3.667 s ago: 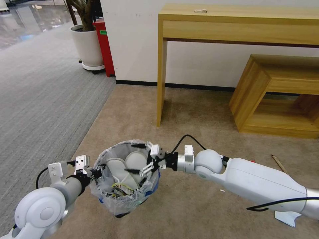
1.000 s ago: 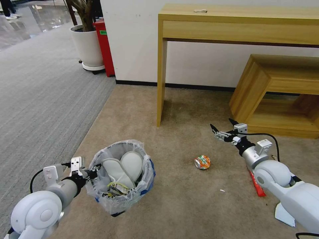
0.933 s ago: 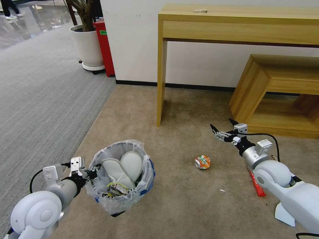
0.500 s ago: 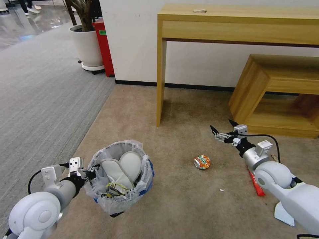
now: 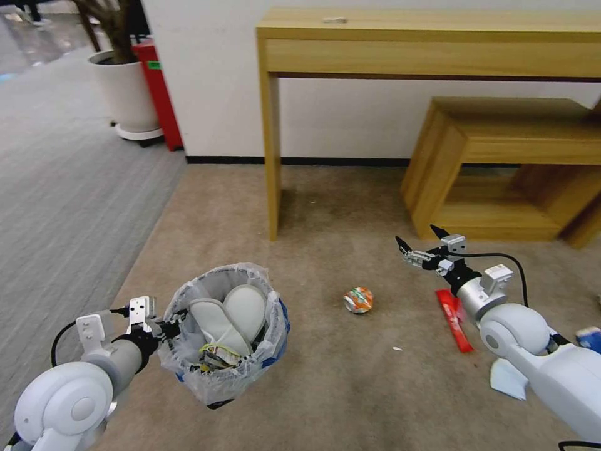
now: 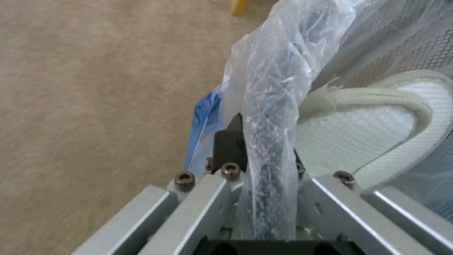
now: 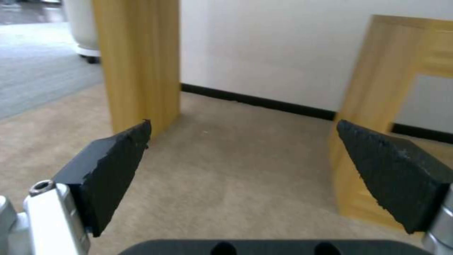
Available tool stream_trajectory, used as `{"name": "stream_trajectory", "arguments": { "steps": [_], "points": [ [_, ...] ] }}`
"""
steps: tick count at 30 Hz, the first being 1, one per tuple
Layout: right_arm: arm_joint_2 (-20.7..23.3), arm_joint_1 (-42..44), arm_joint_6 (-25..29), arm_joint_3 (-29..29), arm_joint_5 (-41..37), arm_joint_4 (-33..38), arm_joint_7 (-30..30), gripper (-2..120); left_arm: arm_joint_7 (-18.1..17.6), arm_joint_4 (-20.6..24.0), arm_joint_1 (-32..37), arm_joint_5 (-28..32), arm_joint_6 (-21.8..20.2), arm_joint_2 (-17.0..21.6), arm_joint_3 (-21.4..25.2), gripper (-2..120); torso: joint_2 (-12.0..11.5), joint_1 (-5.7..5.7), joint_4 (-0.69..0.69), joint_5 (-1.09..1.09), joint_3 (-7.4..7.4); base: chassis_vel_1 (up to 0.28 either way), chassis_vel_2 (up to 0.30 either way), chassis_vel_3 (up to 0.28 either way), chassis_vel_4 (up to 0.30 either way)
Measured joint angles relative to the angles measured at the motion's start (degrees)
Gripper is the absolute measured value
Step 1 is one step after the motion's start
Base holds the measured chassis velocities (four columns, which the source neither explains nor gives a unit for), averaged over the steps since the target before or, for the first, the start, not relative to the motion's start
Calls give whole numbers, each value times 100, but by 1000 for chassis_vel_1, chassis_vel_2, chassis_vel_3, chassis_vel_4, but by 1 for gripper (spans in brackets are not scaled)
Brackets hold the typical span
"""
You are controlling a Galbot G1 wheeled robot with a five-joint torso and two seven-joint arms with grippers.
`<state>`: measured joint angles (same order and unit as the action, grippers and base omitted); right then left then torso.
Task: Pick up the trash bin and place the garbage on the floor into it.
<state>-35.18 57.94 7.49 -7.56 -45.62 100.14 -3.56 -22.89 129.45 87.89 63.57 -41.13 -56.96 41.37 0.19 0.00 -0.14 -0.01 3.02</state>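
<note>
- Our left hand (image 5: 170, 326) pinches the rim of the small round black plastic-lined trash bin (image 5: 224, 338).
- Our right hand (image 5: 421, 245) hangs spread above the beige carpet floor (image 5: 338, 382), beyond the crushed orange can (image 5: 358, 299).

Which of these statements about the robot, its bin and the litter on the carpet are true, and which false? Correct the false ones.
1. The left claw grips the trash bin by its bagged rim. True.
2. The right claw holds the crushed can. False: it is open and empty; the can lies on the floor.
3. Two white slippers are inside the bin. True.
4. The red wrapper is in the bin. False: it lies on the carpet by the right arm.
</note>
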Motion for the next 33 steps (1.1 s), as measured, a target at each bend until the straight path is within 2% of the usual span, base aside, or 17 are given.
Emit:
{"name": "stream_trajectory", "arguments": {
  "steps": [7, 12, 33],
  "points": [
    [-18, -12, 70, 43, 54, -59, 27, 100, -28, 1, -13, 4, 0, -7, 12, 1, 0, 0, -6, 1, 0, -101, -111, -85, -93],
    [-57, -45, 149, 81, 59, -97, 33, 100, -46, -3, -21, 1, 0, -19, 22, 1, 0, 0, 3, 0, 0, -31, -15, -20, -14],
    [-90, -81, 128, 118, 268, -161, 65, 97, -49, 60, 75, -51, 16, -103, 152, 1, 0, 0, 1, 0, -1, 0, 0, 0, 0]
  ]
}}
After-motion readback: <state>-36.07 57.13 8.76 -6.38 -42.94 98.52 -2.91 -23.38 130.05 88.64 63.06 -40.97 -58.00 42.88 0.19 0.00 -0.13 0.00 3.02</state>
